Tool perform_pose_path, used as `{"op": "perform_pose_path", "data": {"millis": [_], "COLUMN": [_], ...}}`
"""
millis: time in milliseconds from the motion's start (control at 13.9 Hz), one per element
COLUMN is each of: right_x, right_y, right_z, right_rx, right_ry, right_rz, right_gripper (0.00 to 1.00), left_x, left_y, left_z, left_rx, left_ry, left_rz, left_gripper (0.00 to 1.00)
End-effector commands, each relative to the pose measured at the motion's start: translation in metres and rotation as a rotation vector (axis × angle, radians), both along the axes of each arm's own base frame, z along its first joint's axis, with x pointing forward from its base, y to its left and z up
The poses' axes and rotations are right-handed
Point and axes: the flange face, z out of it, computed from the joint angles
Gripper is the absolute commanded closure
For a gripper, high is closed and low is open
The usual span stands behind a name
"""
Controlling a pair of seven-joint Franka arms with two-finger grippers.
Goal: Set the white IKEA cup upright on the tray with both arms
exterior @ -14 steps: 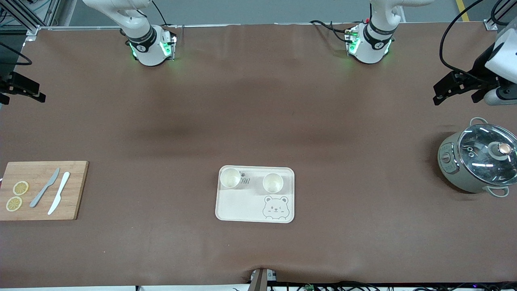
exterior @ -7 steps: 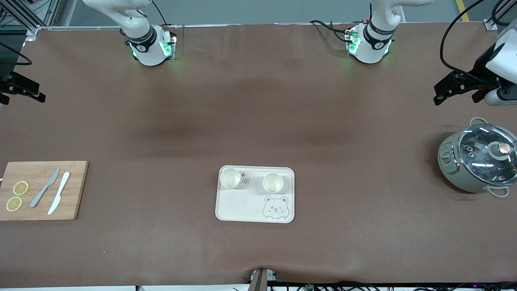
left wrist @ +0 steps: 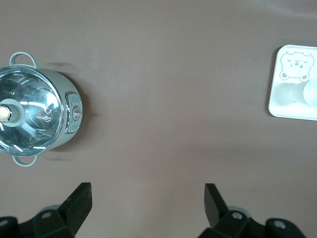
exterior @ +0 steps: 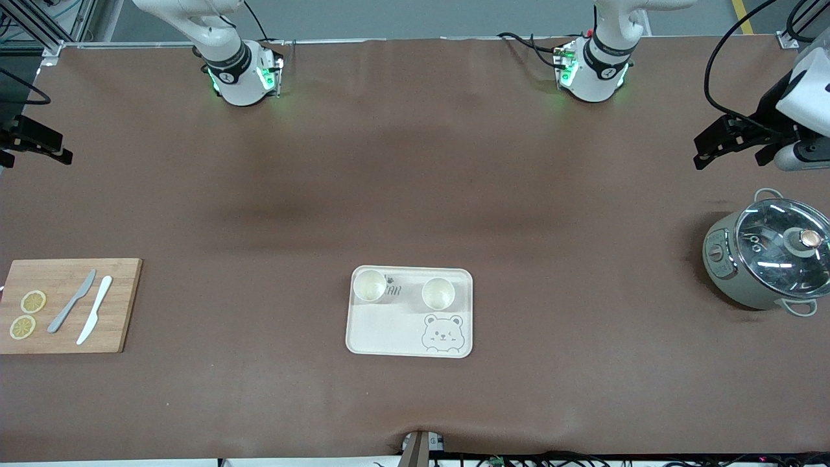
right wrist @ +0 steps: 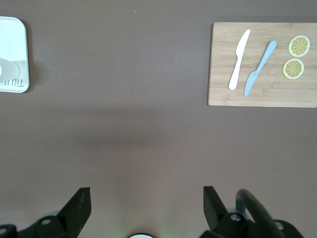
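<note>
Two white cups are seen upright on the tray. Both pincers are held spread and empty — the left pincer above the bench near the pot, the right pincer above its other end.

High front camera; downward wrist cameras sharing tray.

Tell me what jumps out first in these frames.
Two white cups stand upright on the cream rectangular bear-print tray mid-table. The left gripper hangs open above the glass-lidded grey-green pot; the right gripper is open at the other end, over bare table by the wooden cutting board.
</note>
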Motion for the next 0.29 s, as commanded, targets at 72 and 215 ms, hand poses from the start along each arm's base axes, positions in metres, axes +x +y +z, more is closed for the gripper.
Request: {"op": "perform_pose_path", "data": {"millis": [72, 215], "right_x": [-0.0063, -0.0063], "right_y": [-0.0012, -0.0012], "right_z": [0.0072, 0.0072], "right_rx": [-0.008, -0.008], "right_ry": [-0.003, -0.003], "right_rz": [-0.017, -0.017], "right_gripper": [0.0, 0.0], "left_x": [-0.0051, -0.0057], "left_y": [-0.0028, -0.0035], "left_z": [0.009, 0.0098], "left_rx": [0.007, 0.007], "left_ry": [0.003, 0.002], "left_rz": [-0.009, -0.009], "left_gripper": [0.0, 0.0]}}
